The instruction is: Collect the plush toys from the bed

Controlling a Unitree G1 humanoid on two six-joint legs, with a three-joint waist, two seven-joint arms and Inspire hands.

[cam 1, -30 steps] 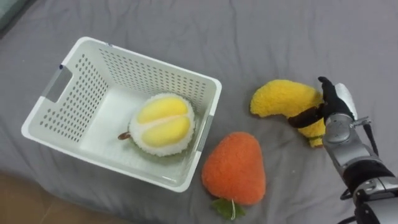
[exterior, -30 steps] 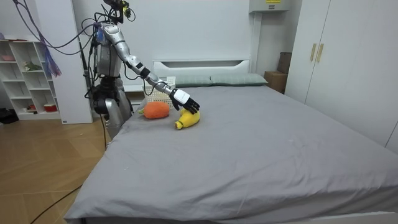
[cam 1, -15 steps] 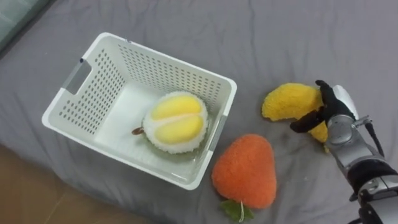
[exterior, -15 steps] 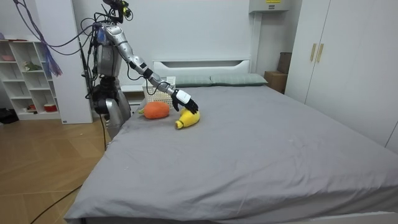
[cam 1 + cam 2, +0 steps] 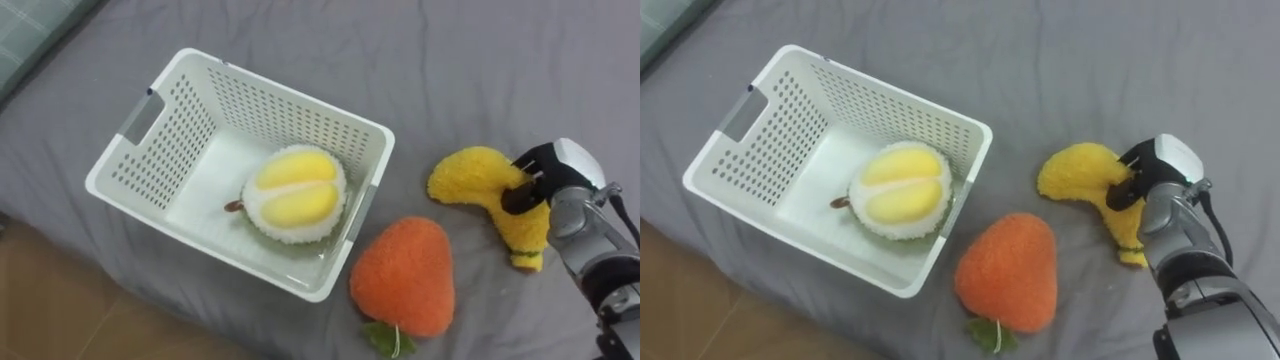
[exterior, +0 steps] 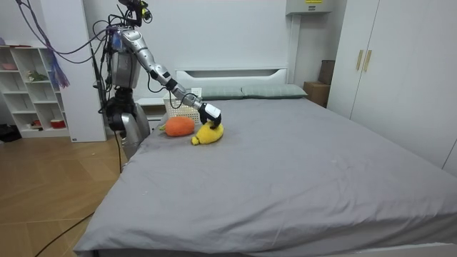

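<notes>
Gripping the banana toy (image 5: pixel 470 175) with my right hand (image 5: pixel 548 175) at the moment. The fingers are curled round its middle bend, so it looks like a real wrap and not just a poke. I can't tell whether the banana is off the sheet or resting on it.

My plan for doing this bit cleanly is to lift straight up first, then swing left. The strawberry toy (image 5: pixel 403 275) sits between the banana and the basket (image 5: pixel 290 95), just beside the basket's near right corner, so a low drag would probably shove it. I'd go over the top of it and clear the basket wall too.

The durian toy (image 5: pixel 293 195) is already inside, toward the near right of the basket. The free floor of the basket is on the far left side, so I'd let go there.

The basket sits near the edge of the bed (image 5: pixel 500 60), and the wooden floor (image 5: pixel 60 300) shows just past it at lower left. Clipping the rim could nudge it that way. There's plenty of bare sheet beyond and to the right.
</notes>
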